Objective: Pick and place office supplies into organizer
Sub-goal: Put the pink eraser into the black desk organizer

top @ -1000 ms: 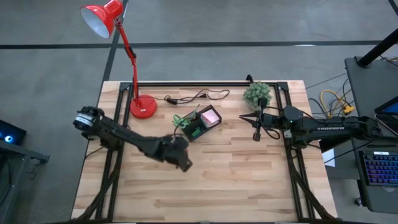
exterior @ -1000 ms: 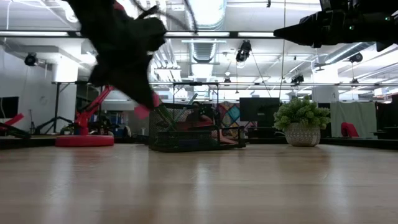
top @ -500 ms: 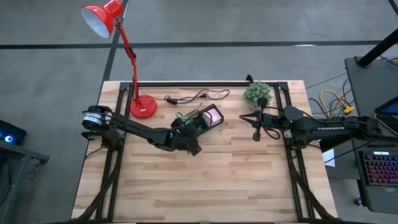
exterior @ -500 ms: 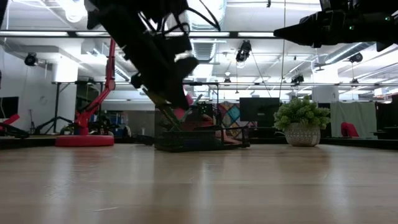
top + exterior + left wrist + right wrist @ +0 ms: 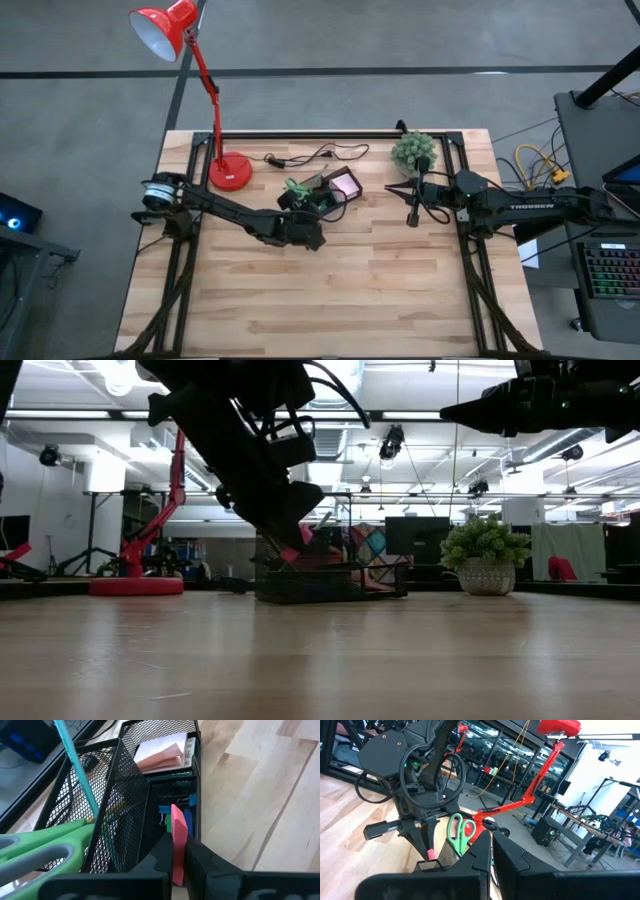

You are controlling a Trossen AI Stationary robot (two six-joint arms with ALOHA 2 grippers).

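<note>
Black mesh forms the organizer (image 5: 328, 192), which sits on the wooden table (image 5: 380, 280) just beside the lamp (image 5: 228, 172), on the side toward the plant (image 5: 413, 150). A cable (image 5: 315, 155) lies on the table beyond the organizer, between the lamp base and the plant. In the left wrist view the organizer's compartments show clearly: a pink pad (image 5: 161, 754) lies in the far one, blue clips (image 5: 176, 811) sit at the bottom of a narrow middle one, and green scissors (image 5: 45, 845) and a teal pen (image 5: 75, 760) stand in the tall section alongside. The left gripper (image 5: 300, 222) hangs at the organizer's near edge, on the side away from the plant, with its fingers (image 5: 160, 851) clamped on a small pink eraser (image 5: 178, 842); that piece stands upright between the 2 fingers, right over the narrow compartment with the clips. In the low view the same gripper (image 5: 290, 545) shows in front of the organizer's mesh wall, tilted down toward it. The right gripper (image 5: 412, 215) waits above the table on the plant's side of the organizer, well apart from it, with its fingers (image 5: 512, 857) together and nothing between them; its wrist view looks across at the left arm, the scissors (image 5: 460, 832) and the lamp.
</note>
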